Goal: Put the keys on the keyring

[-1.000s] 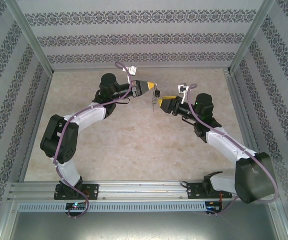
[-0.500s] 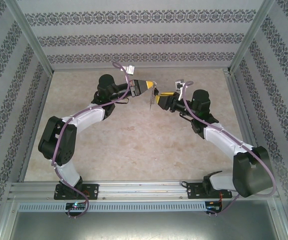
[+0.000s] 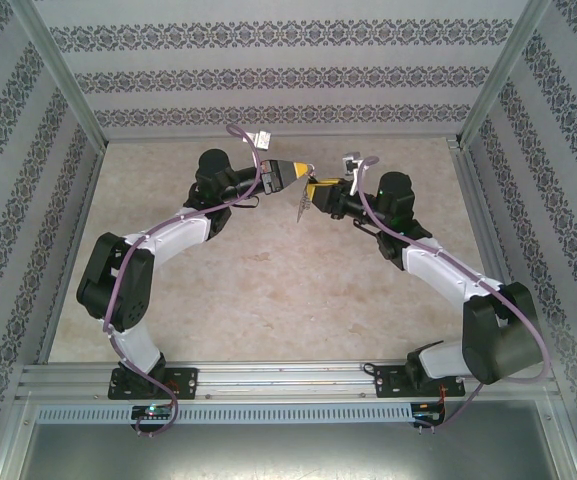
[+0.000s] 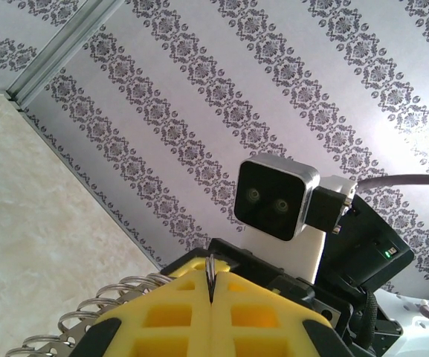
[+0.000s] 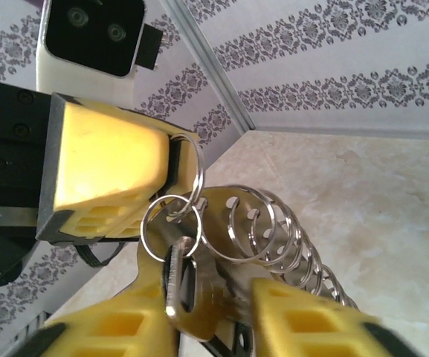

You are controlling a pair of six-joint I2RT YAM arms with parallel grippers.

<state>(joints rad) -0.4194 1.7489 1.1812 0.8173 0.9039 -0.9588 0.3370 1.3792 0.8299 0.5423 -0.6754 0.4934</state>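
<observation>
Left hand [image 4: 210, 294] pinching keyring [image 5: 297, 249], right hand [image 5: 210, 316] flanking key [image 5: 188, 294] — both aloft

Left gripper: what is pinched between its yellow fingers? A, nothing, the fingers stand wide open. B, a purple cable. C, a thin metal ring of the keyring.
C: in the left wrist view the left gripper is shut, and a thin wire ring of the keyring is caught in the seam between its yellow fingers.
</observation>
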